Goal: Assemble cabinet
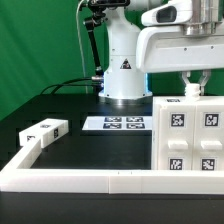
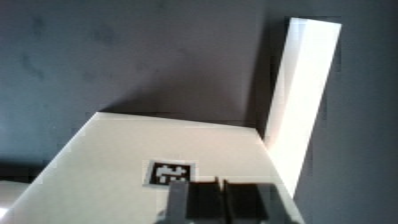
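The white cabinet box (image 1: 188,135) stands at the exterior view's right, with several square tags on its face. My gripper (image 1: 191,89) hangs right above its top edge. In the wrist view the gripper (image 2: 222,186) is shut and empty, its two dark fingers pressed together over a flat white cabinet panel (image 2: 125,150) that bears a tag (image 2: 173,173). A long low white rail lies on the table beyond the cabinet's edge. A small white cabinet bar (image 1: 43,131) with tags lies apart at the exterior view's left.
The marker board (image 1: 115,124) lies flat on the black table in front of the robot base (image 1: 124,75). A long low white border rail (image 1: 90,180) runs along the front and up the left side. A green curtain hangs behind.
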`<state>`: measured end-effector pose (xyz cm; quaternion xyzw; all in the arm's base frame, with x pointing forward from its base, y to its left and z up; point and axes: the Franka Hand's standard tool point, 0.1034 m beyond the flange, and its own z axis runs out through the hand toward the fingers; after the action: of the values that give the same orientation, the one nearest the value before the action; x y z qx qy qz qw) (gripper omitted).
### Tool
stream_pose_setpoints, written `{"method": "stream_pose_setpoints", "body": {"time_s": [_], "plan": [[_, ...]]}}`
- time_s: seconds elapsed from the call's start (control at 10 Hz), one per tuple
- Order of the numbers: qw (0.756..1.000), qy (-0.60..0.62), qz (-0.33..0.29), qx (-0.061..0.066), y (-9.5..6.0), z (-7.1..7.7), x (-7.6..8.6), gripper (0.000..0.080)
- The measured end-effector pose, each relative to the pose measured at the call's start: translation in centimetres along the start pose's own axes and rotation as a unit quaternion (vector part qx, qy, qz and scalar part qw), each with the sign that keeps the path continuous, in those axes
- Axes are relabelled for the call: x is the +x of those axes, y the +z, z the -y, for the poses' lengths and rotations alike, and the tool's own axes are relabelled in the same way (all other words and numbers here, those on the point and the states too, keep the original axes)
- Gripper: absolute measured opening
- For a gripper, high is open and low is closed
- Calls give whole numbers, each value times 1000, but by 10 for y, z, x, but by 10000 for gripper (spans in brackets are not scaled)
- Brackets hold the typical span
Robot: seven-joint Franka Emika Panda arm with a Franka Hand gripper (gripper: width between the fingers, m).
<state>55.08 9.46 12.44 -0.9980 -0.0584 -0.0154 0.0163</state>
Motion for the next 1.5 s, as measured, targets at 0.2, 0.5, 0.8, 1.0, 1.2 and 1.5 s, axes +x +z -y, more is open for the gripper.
{"method": "stream_pose_setpoints", "body": {"time_s": [0.2, 0.5, 0.8, 1.0, 1.2, 1.5], "plan": [[1000, 0, 1, 0, 1, 0, 0, 100], [1000, 0, 2, 0, 2, -1, -1, 497], [999, 44, 17, -12, 22, -43, -44, 762], [998, 52, 28, -22, 30, -87, -67, 788], [999, 16, 23, -27, 30, -141, -87, 797], [1000, 4, 20, -23, 30, -191, -98, 797]]}}
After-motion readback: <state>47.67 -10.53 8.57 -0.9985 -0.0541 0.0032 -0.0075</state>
